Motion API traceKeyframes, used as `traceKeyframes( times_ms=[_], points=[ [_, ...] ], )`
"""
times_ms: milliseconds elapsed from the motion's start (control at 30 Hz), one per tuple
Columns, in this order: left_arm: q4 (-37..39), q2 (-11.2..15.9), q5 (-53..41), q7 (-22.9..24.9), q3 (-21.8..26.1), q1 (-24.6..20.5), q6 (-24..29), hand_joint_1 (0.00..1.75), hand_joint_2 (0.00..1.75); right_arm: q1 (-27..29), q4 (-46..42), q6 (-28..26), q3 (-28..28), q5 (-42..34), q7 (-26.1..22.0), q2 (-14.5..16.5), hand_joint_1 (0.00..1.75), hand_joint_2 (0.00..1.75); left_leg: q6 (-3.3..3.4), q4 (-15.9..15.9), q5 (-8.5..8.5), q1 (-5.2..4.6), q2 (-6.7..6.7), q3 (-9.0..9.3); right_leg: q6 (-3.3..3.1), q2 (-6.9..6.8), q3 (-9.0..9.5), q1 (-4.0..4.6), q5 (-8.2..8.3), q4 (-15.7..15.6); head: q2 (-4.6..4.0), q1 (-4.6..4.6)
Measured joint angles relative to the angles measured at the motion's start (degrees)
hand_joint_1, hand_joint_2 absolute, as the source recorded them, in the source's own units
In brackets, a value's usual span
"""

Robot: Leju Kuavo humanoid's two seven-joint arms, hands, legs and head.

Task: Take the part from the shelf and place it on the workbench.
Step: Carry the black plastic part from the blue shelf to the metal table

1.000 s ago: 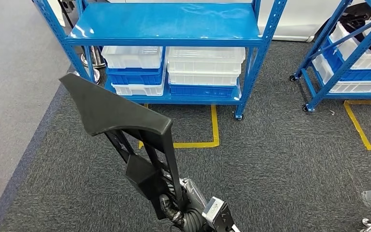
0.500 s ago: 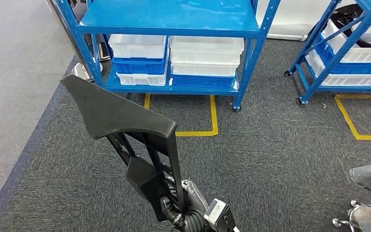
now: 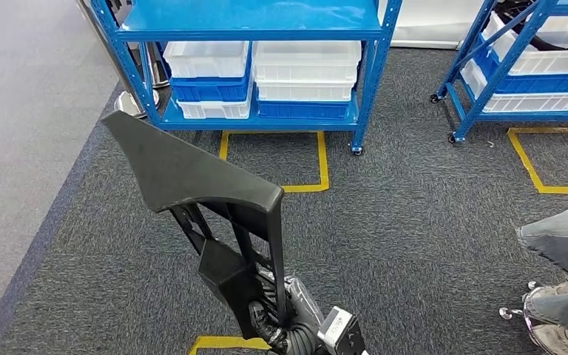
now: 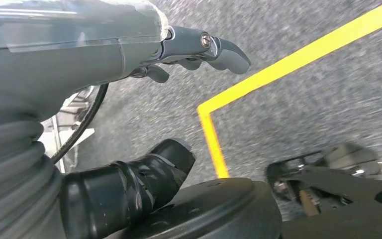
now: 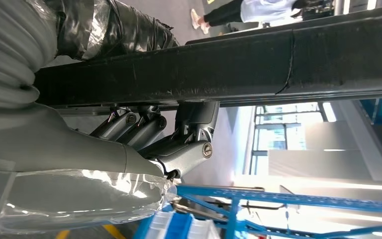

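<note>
The black part [image 3: 192,174] is a flat, wedge-shaped panel on a ribbed strut, standing upright in the lower middle of the head view. My right hand [image 3: 290,327] grips its lower end. In the right wrist view its fingers [image 5: 179,134] wrap around the part's black bar [image 5: 278,59]. My left hand [image 4: 104,59] hangs over the carpet with its fingers [image 4: 214,47] and taped thumb [image 4: 144,172] apart and nothing between them.
A blue shelf [image 3: 244,26] with white and blue bins [image 3: 307,70] stands ahead, and a second blue shelf [image 3: 488,70] at the far right. Yellow floor tape [image 3: 318,166] marks the grey carpet. A person's legs [image 3: 566,248] enter at the lower right. Smooth grey floor [image 3: 22,148] lies left.
The camera has moved back: the shelves have slid up the picture, a person's legs have come further in at the right, and a yellow line has appeared at the bottom. The part stays held.
</note>
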Motion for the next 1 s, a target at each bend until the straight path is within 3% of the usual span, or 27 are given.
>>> traceKeyframes(
  times_ms=[33, 100, 167, 233, 300, 333, 433, 467, 500, 533, 600, 667, 767, 833, 933, 967, 1000],
  points=[
    [0.0, 0.0, -0.01, 0.21, -0.03, 0.01, 0.01, 0.0, 1.75, 0.14, 0.0, 0.01, -0.06, 0.03, 0.01, 0.0, 1.75, 1.75, 0.21, -0.63, 1.93, -0.05, -0.01, 1.39, 0.05, 0.0, -0.74, 0.1, 0.44, 0.24, 0.0, 0.0],
    [0.0, 0.02, -0.05, 0.44, -0.05, -0.01, 0.03, 0.0, 1.75, 0.31, -0.06, 0.02, -0.19, 0.11, -0.01, 0.01, 1.75, 1.75, 0.97, -7.27, 4.0, -0.4, -0.08, 6.9, 0.22, 0.01, -1.84, 0.24, 1.04, 0.84, 0.0, 0.0],
    [0.0, 0.04, -0.17, 0.39, -0.07, -0.13, 0.1, 0.0, 1.75, 0.42, -0.28, 0.09, -0.37, 0.19, -0.03, 0.02, 1.75, 1.75, 1.63, -14.78, 2.92, -0.82, -0.1, 11.89, 0.67, -0.04, -2.53, 0.31, 1.5, 1.36, 0.0, 0.0],
    [0.0, 0.03, -0.3, 0.2, -0.1, -0.27, 0.14, 0.0, 1.75, 0.52, -0.57, 0.19, -0.54, 0.22, -0.08, 0.02, 1.75, 1.75, 1.98, -17.87, 1.9, -0.98, -0.05, 13.08, 1.29, -0.2, -3.02, 0.33, 2.09, 1.56, 0.0, 0.0],
    [0.0, -0.05, -0.39, 0.07, -0.12, -0.26, 0.15, 0.0, 1.75, 0.73, -0.8, 0.3, -0.72, 0.23, -0.14, 0.01, 1.75, 1.75, 2.51, -18.82, 2.31, -0.64, 0.11, 12.93, 2.0, -0.14, -3.72, 0.3, 1.56, 2.48, 0.0, 0.04],
    [0.0, -0.1, -0.4, 0.07, -0.13, -0.23, 0.16, 0.0, 1.75, 0.84, -0.89, 0.35, -0.85, 0.23, -0.21, 0.01, 1.75, 1.75, 2.84, -19.11, 2.69, -0.44, 0.2, 12.74, 2.36, -0.03, -4.46, 0.23, 0.25, 4.08, 0.0, 0.07],
    [0.0, -0.13, -0.42, 0.27, -0.13, -0.12, 0.19, 0.0, 1.75, 1.27, -0.96, 0.44, -1.24, 0.26, -0.45, 0.0, 1.75, 1.75, 3.34, -18.87, 3.68, -0.32, 0.31, 11.41, 3.29, 0.22, -8.41, -0.4, -5.83, 14.22, 0.0, 0.11],
    [0.0, -0.13, -0.42, 0.32, -0.13, -0.07, 0.19, 0.0, 1.75, 1.46, -0.96, 0.45, -1.37, 0.3, -0.48, 0.0, 1.75, 1.75, 3.29, -18.66, 3.89, -0.3, 0.31, 10.93, 3.55, 0.23, -9.16, -0.65, -6.74, 16.74, 0.0, 0.11],
    [0.0, -0.14, -0.44, 0.35, -0.13, -0.02, 0.2, 0.0, 1.75, 1.63, -0.96, 0.49, -1.51, 0.32, -0.49, 0.0, 1.75, 1.75, 3.2, -18.39, 4.04, -0.25, 0.31, 10.49, 3.78, 0.22, -8.87, -0.91, -6.54, 17.18, 0.0, 0.11],
    [0.0, -0.15, -0.46, 0.32, -0.13, 0.03, 0.22, 0.0, 1.75, 1.73, -0.97, 0.53, -1.66, 0.38, -0.5, 0.0, 1.75, 1.75, 3.05, -18.09, 4.13, -0.18, 0.14, 10.14, 3.95, 0.26, -7.39, -1.19, -5.35, 15.23, 0.0, 0.11],
    [0.0, -0.18, -0.5, 0.24, -0.13, 0.01, 0.3, 0.0, 1.75, 1.8, -1.12, 0.52, -1.87, 0.71, -0.55, 0.0, 1.75, 1.75, 2.63, -17.34, 4.17, -0.09, -0.31, 9.48, 4.12, 1.27, -2.67, -1.71, -2.56, 7.63, 0.0, 0.12],
    [0.0, -0.2, -0.5, 0.28, -0.13, -0.13, 0.39, 0.0, 1.75, 2.0, -1.4, 0.31, -1.97, 1.27, -0.69, 0.0, 1.75, 1.75, 1.9, -16.61, 4.21, -0.17, -0.84, 8.79, 3.84, 2.38, -0.08, -1.77, -1.55, 2.73, 0.0, 0.1],
    [0.0, -0.19, -0.5, 0.5, -0.13, -0.05, 0.49, 0.0, 1.75, 2.38, -1.6, -0.01, -2.04, 1.71, -0.92, 0.01, 1.75, 1.75, 0.73, -16.41, 4.57, -0.01, -1.54, 8.18, 2.76, 1.76, -0.19, -1.44, -1.26, 2.08, 0.0, 0.1],
    [0.0, -0.18, -0.49, 0.55, -0.13, 0.08, 0.54, 0.0, 1.75, 2.4, -1.67, -0.02, -2.07, 1.78, -1.05, 0.04, 1.75, 1.75, 0.21, -14.56, 3.09, 0.19, -1.53, 7.22, 1.85, 0.91, -0.31, -1.57, -0.76, 1.68, 0.0, 0.03],
    [0.0, -0.17, -0.48, 0.65, -0.11, 0.08, 0.66, 0.0, 1.75, 2.42, -1.75, -0.02, -2.08, 1.96, -1.23, 0.11, 1.75, 1.75, -0.34, -4.63, -2.5, 0.27, -1.21, 2.89, 1.08, -0.57, -0.86, -1.36, -0.33, 1.52, 0.0, -0.09],
    [0.0, -0.16, -0.48, 0.71, -0.11, 0.12, 0.69, 0.0, 1.75, 2.44, -1.75, -0.02, -2.08, 2.04, -1.24, 0.11, 1.75, 1.75, -0.43, -1.77, -3.5, 0.28, -1.15, 1.79, 1.0, -1.09, -1.04, -1.21, -0.27, 1.56, 0.0, -0.09],
    [0.0, -0.15, -0.48, 0.77, -0.11, 0.21, 0.71, 0.0, 1.75, 2.45, -1.75, -0.02, -2.08, 2.09, -1.24, 0.11, 1.75, 1.75, -0.43, -0.75, -3.44, 0.27, -1.07, 1.61, 0.95, -1.59, -1.14, -1.09, -0.24, 1.6, 0.0, -0.09]
  ],
)
